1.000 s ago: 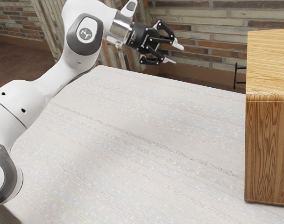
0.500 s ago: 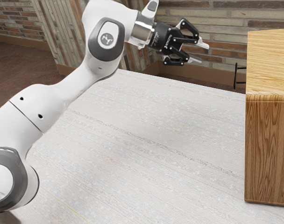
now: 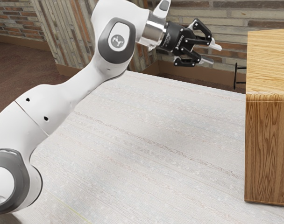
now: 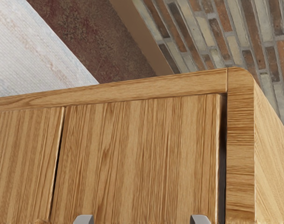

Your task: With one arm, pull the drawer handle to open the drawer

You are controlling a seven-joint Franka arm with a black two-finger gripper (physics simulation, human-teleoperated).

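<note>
A light oak cabinet (image 3: pixel 269 116) stands on the table at the exterior view's right. From its far face a thin black drawer handle (image 3: pixel 236 76) sticks out toward the exterior view's left. My black gripper (image 3: pixel 216 54) hangs in the air a short way to the left of that handle and slightly above it, pointing at the cabinet. Its fingers are open with nothing between them. In the wrist view the cabinet's front (image 4: pixel 142 158) is close ahead, with a vertical seam (image 4: pixel 58 158) between two wooden panels.
The pale grey table (image 3: pixel 146 140) stretches under the arm. A brick wall (image 3: pixel 216 28) and a dark floor (image 4: pixel 104 37) lie beyond the table's far edge. The cabinet's top corner (image 4: pixel 240 79) is close to my hand.
My arm has swung toward the exterior view's right, carrying the gripper somewhat closer to the handle. The fingers stayed open. The cabinet has not moved.
</note>
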